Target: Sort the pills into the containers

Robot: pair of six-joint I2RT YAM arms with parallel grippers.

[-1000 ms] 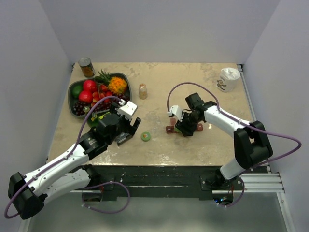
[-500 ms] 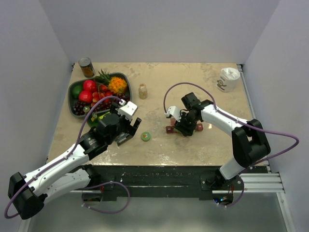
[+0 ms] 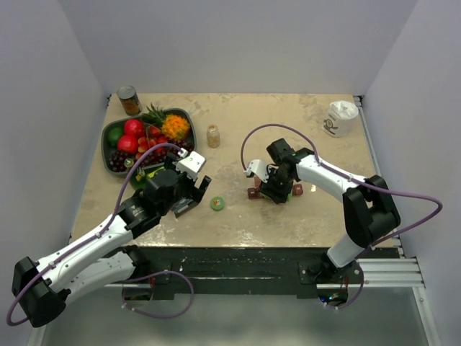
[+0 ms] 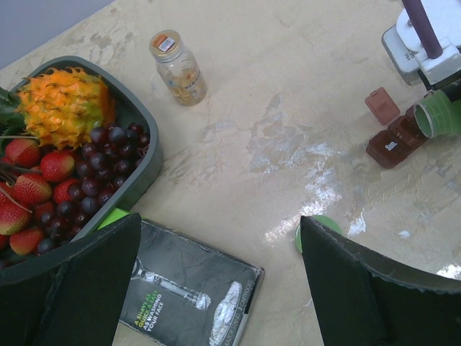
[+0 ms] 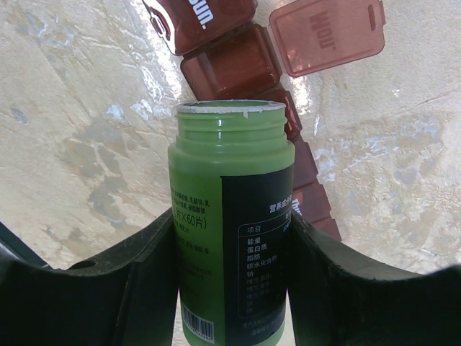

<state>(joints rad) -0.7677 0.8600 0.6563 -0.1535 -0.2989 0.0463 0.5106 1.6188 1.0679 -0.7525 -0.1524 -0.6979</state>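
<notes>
The containers are a dark red-brown compartment strip point(image 5: 232, 66) lying on the table, also in the top view point(image 3: 253, 193) and the left wrist view point(image 4: 392, 140). Its "MON" lid point(image 5: 324, 36) stands open; the "SUN" end is closed. My right gripper point(image 5: 230, 245) is shut on an uncapped green bottle point(image 5: 230, 209), whose mouth is tipped over the strip point(image 3: 276, 189). No pills show. The bottle's green cap point(image 3: 217, 204) lies on the table by my left gripper point(image 3: 193, 196), which is open and empty point(image 4: 220, 288).
A dark fruit tray point(image 3: 108, 133) sits at the back left, a can point(image 3: 129, 100) behind it. A small amber bottle point(image 3: 213, 135) stands mid-table. A white cup point(image 3: 340, 117) is at the back right. A black razor box point(image 4: 191, 292) lies under my left gripper.
My right gripper has shifted slightly left and away with the green bottle, over the strip. The left arm has not moved.
</notes>
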